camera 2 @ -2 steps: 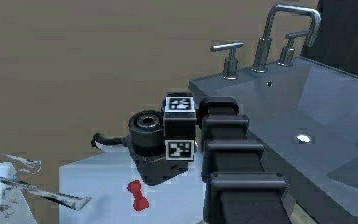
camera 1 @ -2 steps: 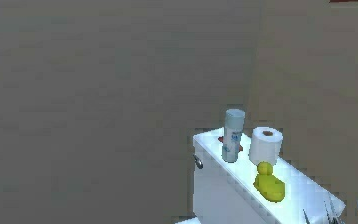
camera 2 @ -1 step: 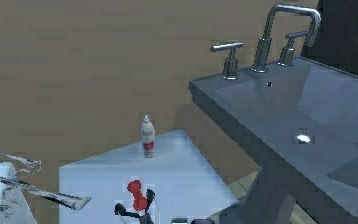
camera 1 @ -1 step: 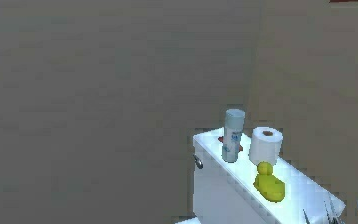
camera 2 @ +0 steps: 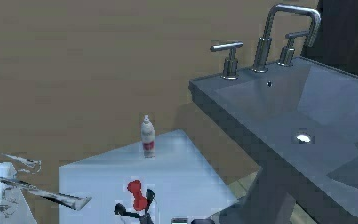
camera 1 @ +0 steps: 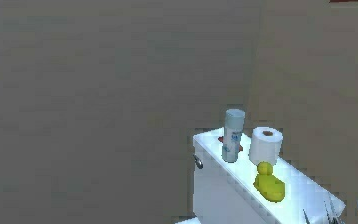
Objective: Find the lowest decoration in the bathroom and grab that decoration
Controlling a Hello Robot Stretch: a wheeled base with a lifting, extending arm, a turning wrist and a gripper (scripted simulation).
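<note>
White toilet tank (camera 1: 220,186), yellow duck (camera 1: 270,184), brown wall (camera 1: 87,80)

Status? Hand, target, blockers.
Hand at red thing on pale top; can't tell if it holds anything. Yellow duck on toilet tank, by paper roll and spray can. Small bottle stands on pale top beyond hand.

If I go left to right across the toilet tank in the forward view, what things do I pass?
Flush handle → spray can → toilet paper roll.
</note>
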